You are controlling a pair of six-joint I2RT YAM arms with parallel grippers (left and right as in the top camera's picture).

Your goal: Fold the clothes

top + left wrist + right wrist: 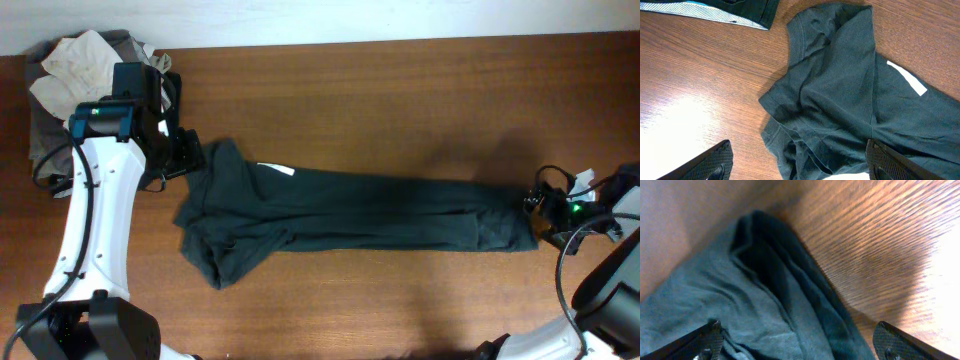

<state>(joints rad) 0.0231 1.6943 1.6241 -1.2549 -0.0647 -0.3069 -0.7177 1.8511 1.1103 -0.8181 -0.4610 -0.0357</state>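
Note:
The clothes (350, 210) are one dark T-shirt pulled into a long band across the wooden table (400, 90), bunched at its left end. A white label (277, 168) shows near that end. My left gripper (190, 152) hovers at the shirt's upper-left end. In the left wrist view it (797, 150) is open over the rumpled collar and sleeve folds (840, 90), gripping nothing. My right gripper (535, 205) is at the shirt's right end. In the right wrist view it (797, 327) stands wide open astride the narrow folded fabric (755, 305).
A heap of white, grey and olive garments (75, 60) lies at the back left corner, behind the left arm. A striped cloth edge (705, 11) shows at the top of the left wrist view. Bare wood lies in front of and behind the shirt.

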